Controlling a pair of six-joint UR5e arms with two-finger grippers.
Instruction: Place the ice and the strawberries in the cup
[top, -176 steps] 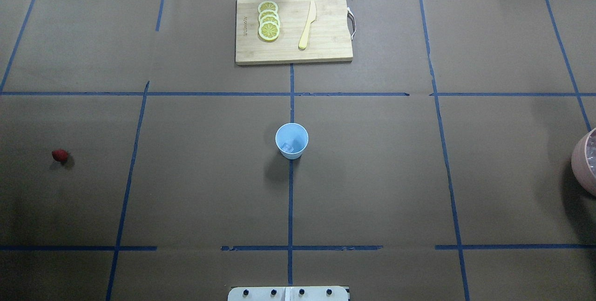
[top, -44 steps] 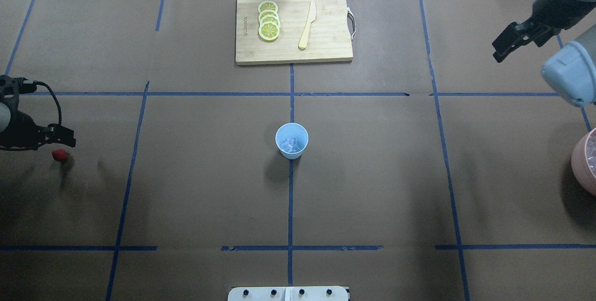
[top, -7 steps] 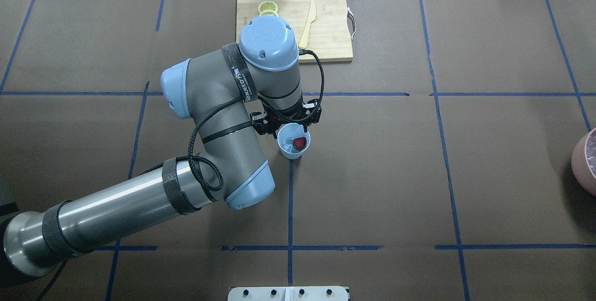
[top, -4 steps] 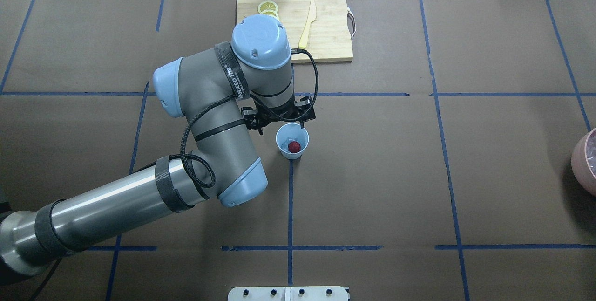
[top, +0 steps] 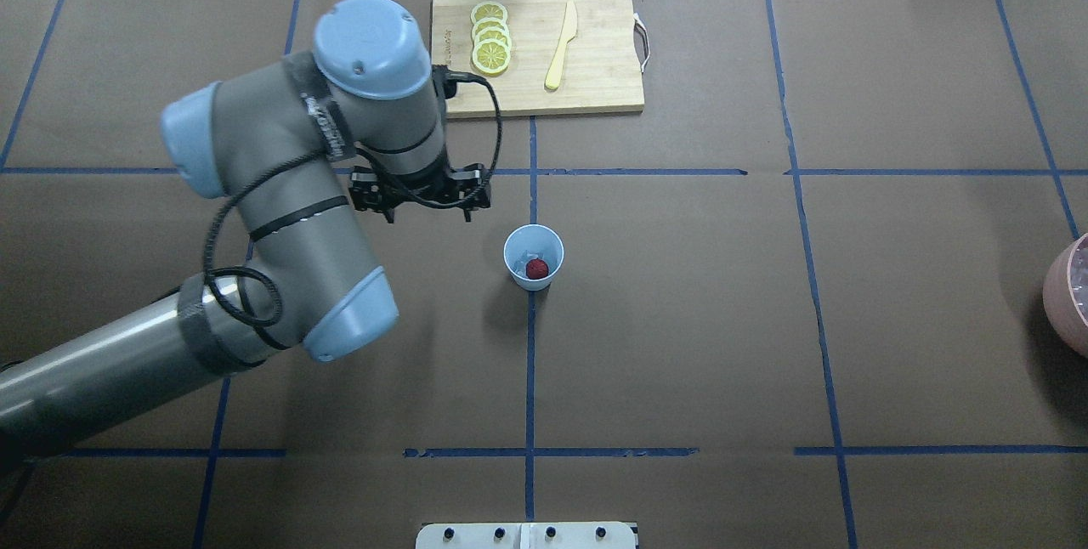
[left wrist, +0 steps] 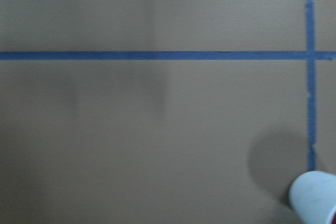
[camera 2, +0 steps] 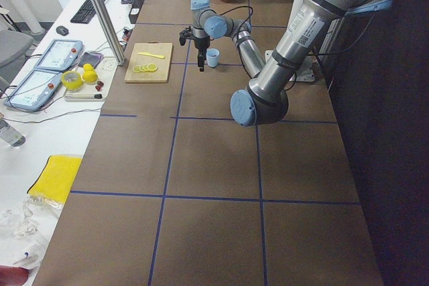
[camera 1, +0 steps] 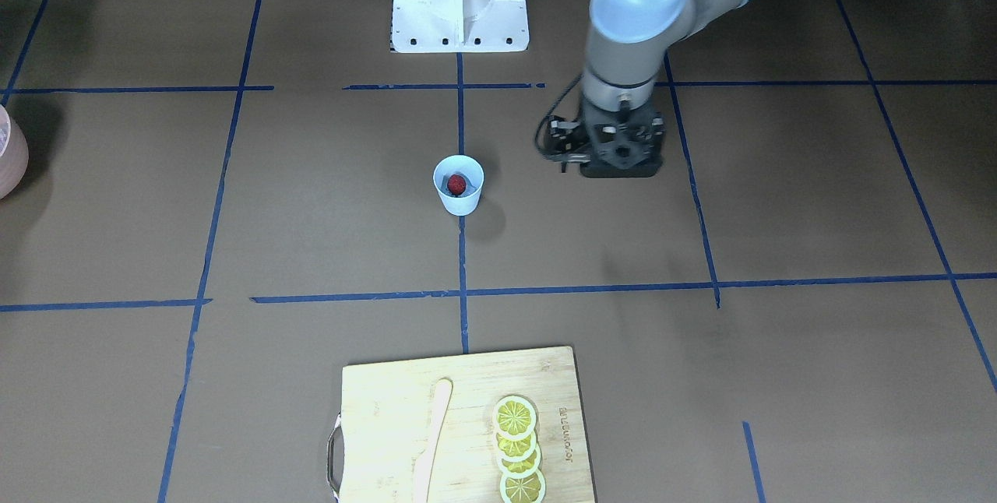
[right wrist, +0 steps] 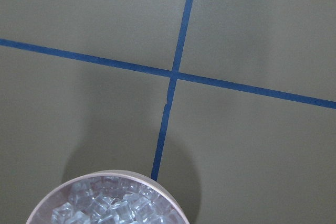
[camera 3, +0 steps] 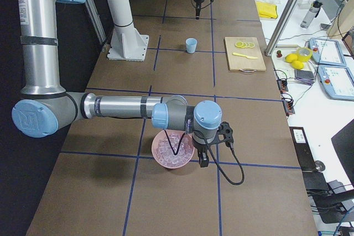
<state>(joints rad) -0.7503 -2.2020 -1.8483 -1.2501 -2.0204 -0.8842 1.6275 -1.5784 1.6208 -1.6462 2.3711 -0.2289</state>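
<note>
Left end effector hovers near the cup; it is wide open. The strawberry lies inside on ice, so the task looks finished. Right end effector, likewise wide open, hangs beside the pink ice bowl.

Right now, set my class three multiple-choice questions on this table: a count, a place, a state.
1. How many lemon slices lie on the cutting board? A two B four C six
2. Where is the strawberry? A on the cutting board B in the cup C among the lemon slices
3. How does the cup stand? A upright B on its side C upside down
Answers: 1 B, four overlapping slices show; 2 B, red shows inside its rim; 3 A, its open mouth faces up.
</note>
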